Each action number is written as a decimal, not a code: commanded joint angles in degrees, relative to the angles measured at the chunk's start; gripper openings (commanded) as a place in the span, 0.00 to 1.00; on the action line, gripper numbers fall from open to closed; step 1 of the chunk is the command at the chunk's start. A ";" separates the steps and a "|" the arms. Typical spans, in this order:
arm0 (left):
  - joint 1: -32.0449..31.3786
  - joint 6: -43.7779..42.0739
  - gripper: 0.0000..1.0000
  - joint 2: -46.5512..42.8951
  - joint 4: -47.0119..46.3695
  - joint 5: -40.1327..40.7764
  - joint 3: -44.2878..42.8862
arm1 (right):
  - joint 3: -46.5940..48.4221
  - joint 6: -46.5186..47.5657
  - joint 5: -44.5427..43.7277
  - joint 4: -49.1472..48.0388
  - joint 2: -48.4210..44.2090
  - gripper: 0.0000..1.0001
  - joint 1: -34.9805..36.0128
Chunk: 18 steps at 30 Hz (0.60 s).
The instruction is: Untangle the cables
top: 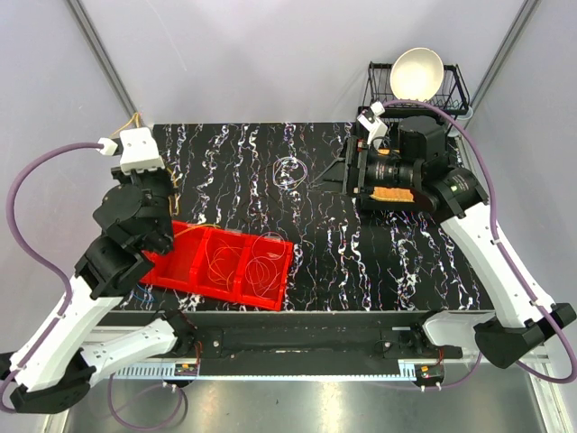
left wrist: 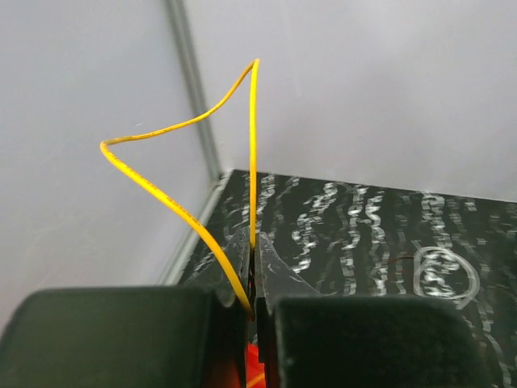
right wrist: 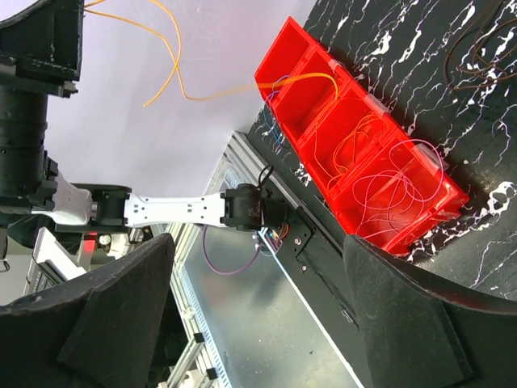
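My left gripper (left wrist: 254, 239) is shut on a yellow cable (left wrist: 174, 129) that arches up out of the jaws, raised above the table's back-left corner. From above, that yellow cable (top: 133, 119) pokes out behind the wrist. A red tray (top: 185, 264) holds more thin cables: pale pink loops (right wrist: 396, 190), orange loops (right wrist: 355, 145) and a yellow strand (right wrist: 311, 79). A pale coil of cable (top: 291, 170) lies on the table at the back middle. My right gripper (top: 345, 175) hovers just to its right, open, with nothing between its fingers.
A wire rack (top: 455, 90) with a white bowl (top: 416, 72) stands off the table's back right corner. The red tray (right wrist: 452, 198) sits near the table's front edge (top: 297, 311). Metal frame posts (left wrist: 194, 89) rise at the back corners.
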<state>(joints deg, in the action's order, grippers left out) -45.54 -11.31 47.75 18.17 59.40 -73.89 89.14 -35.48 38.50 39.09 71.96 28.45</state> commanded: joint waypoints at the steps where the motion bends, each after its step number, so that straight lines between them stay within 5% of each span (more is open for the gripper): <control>1: 4.92 -0.29 0.00 -0.20 2.04 3.18 -2.31 | -0.46 -0.46 0.17 -3.32 -0.25 0.91 0.29; 18: 18.01 7.09 0.00 3.31 7.74 1.17 3.13 | -2.75 0.42 0.87 -3.67 0.02 0.90 0.29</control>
<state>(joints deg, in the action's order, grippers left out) -31.07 -7.27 49.39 24.58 62.50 -71.70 86.43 -35.70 38.59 37.54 72.12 28.45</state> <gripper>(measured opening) 0.012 0.902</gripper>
